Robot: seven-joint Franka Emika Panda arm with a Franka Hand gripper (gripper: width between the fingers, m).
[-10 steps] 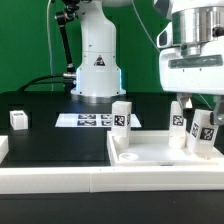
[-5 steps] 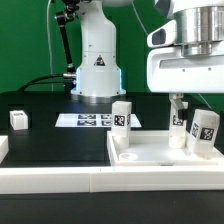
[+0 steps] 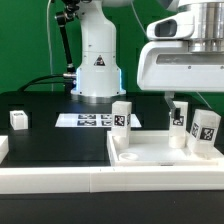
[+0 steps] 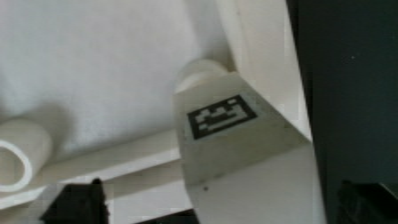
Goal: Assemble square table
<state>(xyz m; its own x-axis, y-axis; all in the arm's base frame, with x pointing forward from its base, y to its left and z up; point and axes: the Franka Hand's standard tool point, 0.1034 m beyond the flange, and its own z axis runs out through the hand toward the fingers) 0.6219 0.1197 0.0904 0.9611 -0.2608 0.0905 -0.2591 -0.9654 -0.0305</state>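
Since the claw [image 3: 192,98] hovers open above the tabletop [image 3: 150,158], w/ nothing between its fingertips [image 4: 80,196], no part is held right now. In the wrist view both dark tips stand wide apart, and the tagged leg under the claw [image 3: 204,128] sits between them but lower down, untouched.

Where things are, rel. to the claw:
- Tabletop: directly below, lying flat on the black table [image 3: 50,140].
- 2nd leg [image 3: 179,118]: also below, just beside the 1st, leaning.
- 3rd leg [image 3: 121,116]: below and off toward the exterior view's left, upright at the tabletop's back corner.
- 4th leg [image 3: 18,119]: well apart from the claw, far to the exterior view's left, alone on the black table.

Whether the 3 legs at the tabletop are seated or merely standing, can't tell.

Handling, as a judgement: all parts look like hard white plastic, so prob. light, stiff, not fragile, but smooth and apt to slip or twist in a 2-finger pinch. Each leg is a small block w/ flat faces; best taken across 2 opposite flat sides, approx. mid-height, squarely, so it stays upright. The tabletop is too broad to span; its raised rim is the only pinchable spot, and being light it may slide if a leg is pressed in off-centre.
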